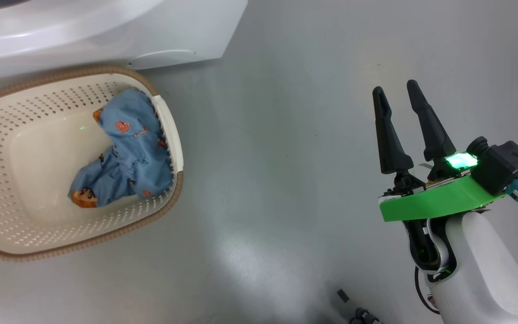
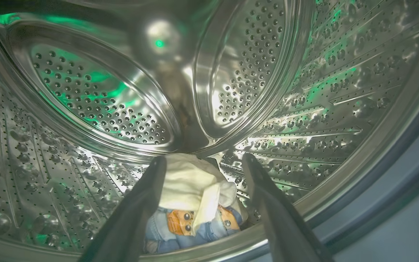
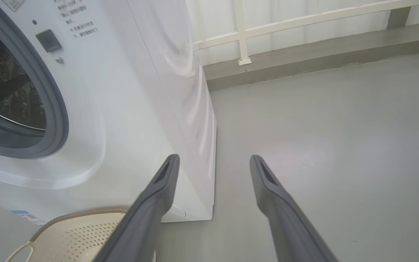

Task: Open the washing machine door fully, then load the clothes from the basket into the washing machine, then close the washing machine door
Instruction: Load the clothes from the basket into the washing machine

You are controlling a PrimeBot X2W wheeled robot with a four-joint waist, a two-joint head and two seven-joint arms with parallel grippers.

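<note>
The cream basket (image 1: 171,135) with its brown rim stands on the floor at the left, in front of the white washing machine (image 1: 106,31). A blue printed garment (image 1: 124,153) lies in the basket. My left gripper (image 2: 204,160) is inside the steel drum (image 2: 96,94), fingers spread wide and empty. Below them, on the drum floor, lies a heap of white and blue clothes (image 2: 195,200). My right gripper (image 1: 396,92) hangs open over bare floor at the right. In the right wrist view, it (image 3: 213,162) points past the machine's front corner (image 3: 198,120). The door is out of view.
Grey floor (image 1: 286,157) stretches between basket and right arm. A white railing (image 3: 242,32) and a low ledge run behind the machine. The basket's rim (image 3: 82,213) lies just below the machine's front. Small dark parts (image 1: 358,310) lie on the floor near the robot's base.
</note>
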